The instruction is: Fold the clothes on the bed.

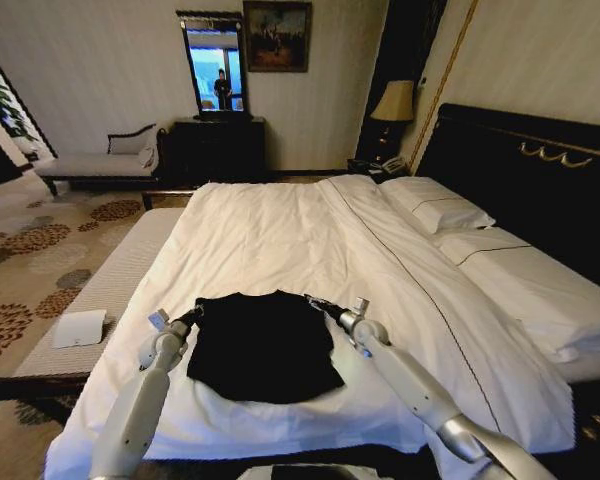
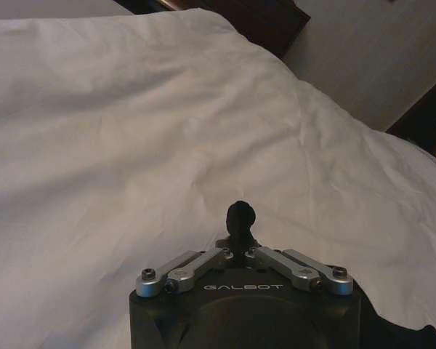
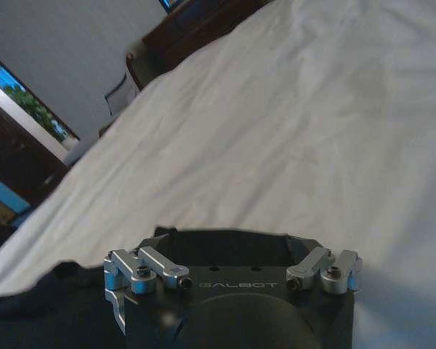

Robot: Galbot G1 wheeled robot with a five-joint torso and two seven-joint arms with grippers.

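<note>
The black short-sleeved T-shirt of soft fabric (image 1: 265, 345) lies flat on the white duvet (image 1: 280, 240) near the foot of the large double bed with dark wooden headboard and frame (image 1: 525, 180), roughly centred between the two arms and well apart from the white pillows (image 1: 450, 212). No lettering shows on the side facing up. Left gripper (image 1: 193, 317) sits at the shirt's far left corner; in the left wrist view its dark fingertips (image 2: 240, 216) are pressed together above the duvet, and whether any cloth is caught between them cannot be made out. Right gripper (image 1: 320, 304) sits at the far right corner of the shirt; its wrist camera looks across dark cloth towards the bare duvet, and its fingers are spread wide open. Handling judgement: the garment is light, limp and without stiffness; it will drape and sag from any hold, and a lifted edge will drag the rest across the duvet. Low slip risk once pinched, no fragility. The duvet beneath is equally soft, so a pinch may gather white cover along with black cloth. Best holds: the two far corners, at shoulder or hem seams, taken together so the edge stays taut and folds over evenly.
</note>
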